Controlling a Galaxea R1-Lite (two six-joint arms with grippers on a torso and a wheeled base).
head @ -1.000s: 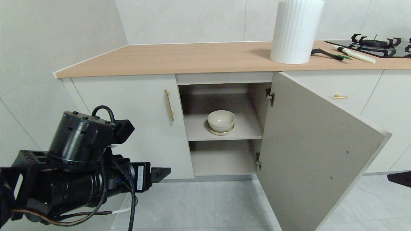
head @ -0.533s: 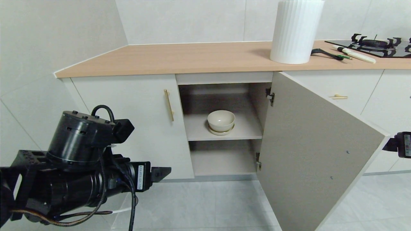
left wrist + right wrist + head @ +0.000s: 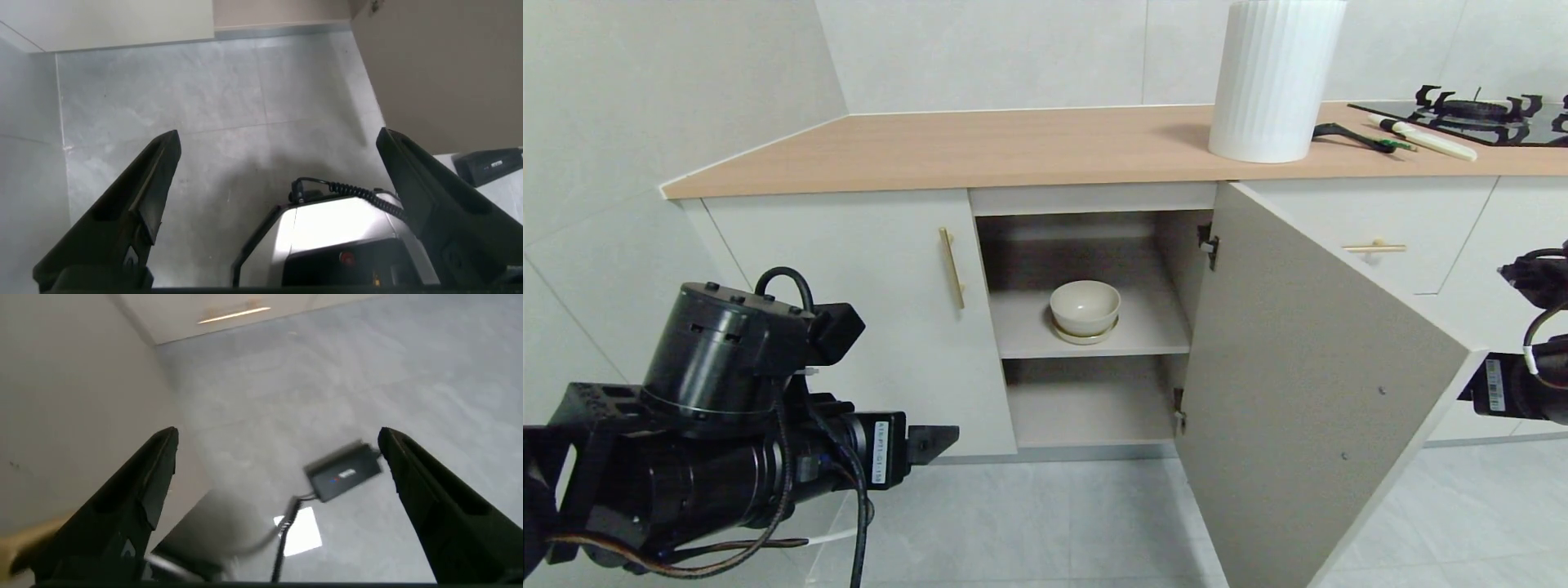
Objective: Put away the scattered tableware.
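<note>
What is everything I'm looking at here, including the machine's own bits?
Bowl: one, beige, upper cabinet shelf, on a plate.
Plate: one, beige, under the bowl.
Cabinet door: one, grey inside, standing open.
Ribbed container: one, white, on the countertop.
Black utensil: one, countertop, beside the container.
White utensil: one, countertop, by the hob.
Hob: one, black, countertop's right end.
Left gripper: one, black, open, above the floor.
Right gripper: one, black, open, outside the door.

The wooden bench [image 3: 980, 147] carries a tall white ribbed canister [image 3: 1274, 82], standing upright. Just beside it lie a black utensil [image 3: 1347, 135] and a white utensil [image 3: 1425, 140], by the hob [image 3: 1478, 114] at the right end. In the open cupboard below, the upper shelf [image 3: 1152, 327] holds a saucer [image 3: 1085, 334] with a beige bowl [image 3: 1085, 306] on it
</note>
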